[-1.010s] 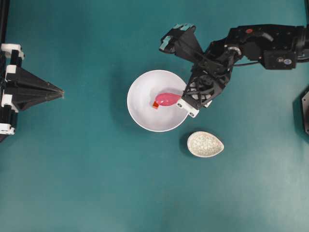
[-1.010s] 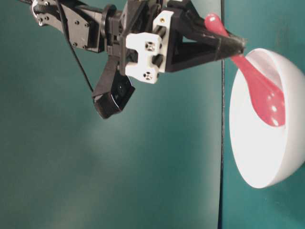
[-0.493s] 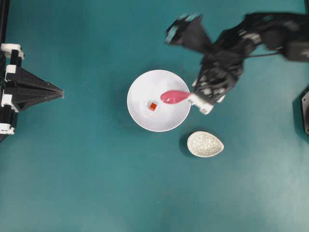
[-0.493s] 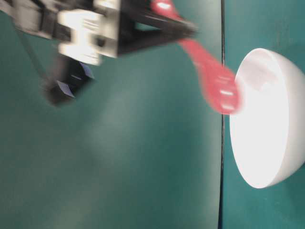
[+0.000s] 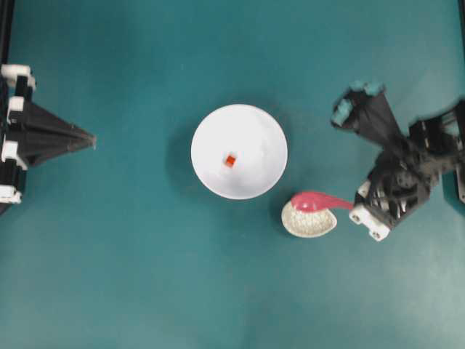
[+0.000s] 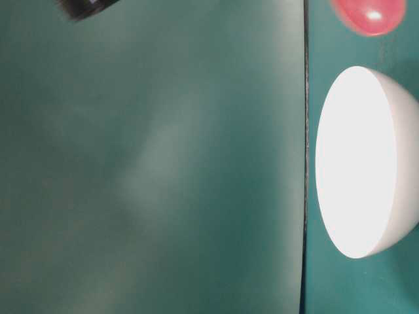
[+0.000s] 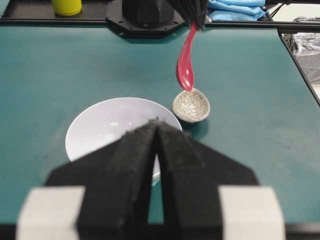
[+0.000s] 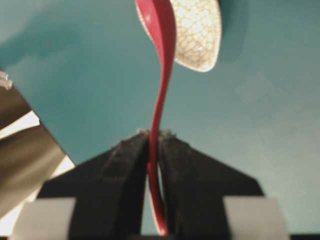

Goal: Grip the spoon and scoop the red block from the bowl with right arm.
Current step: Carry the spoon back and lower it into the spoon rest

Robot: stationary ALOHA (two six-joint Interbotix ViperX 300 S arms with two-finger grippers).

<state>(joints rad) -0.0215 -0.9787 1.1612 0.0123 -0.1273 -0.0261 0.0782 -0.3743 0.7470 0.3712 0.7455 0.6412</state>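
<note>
The white bowl [image 5: 251, 123] sits mid-table with the tiny red block [image 5: 229, 161] lying on its floor. My right gripper [image 5: 354, 206] is to the right of the bowl, shut on the handle of the pink-red spoon [image 5: 316, 201]. The spoon's scoop hangs empty over the speckled dish [image 5: 312, 224]. In the right wrist view the spoon [image 8: 162, 30] runs up from between the fingertips of the right gripper [image 8: 155, 134]. The table-level view shows only the bowl [image 6: 366, 163], the scoop of the spoon [image 6: 370, 14] and a bit of black arm at the top-left edge. My left gripper [image 5: 91, 138] rests shut at the far left, and the left gripper [image 7: 157, 122] points at the bowl [image 7: 100, 125].
The speckled dish [image 7: 191, 105] stands just right of and nearer than the bowl, under the spoon [image 7: 186, 65]. A yellow container [image 7: 66, 6], a black arm base [image 7: 147, 15] and blue cloth [image 7: 235, 7] line the table's far edge.
My right gripper has swung the spoon out of the bowl, rightward and over the speckled dish. The red block stayed in the bowl. The left arm has not moved.
</note>
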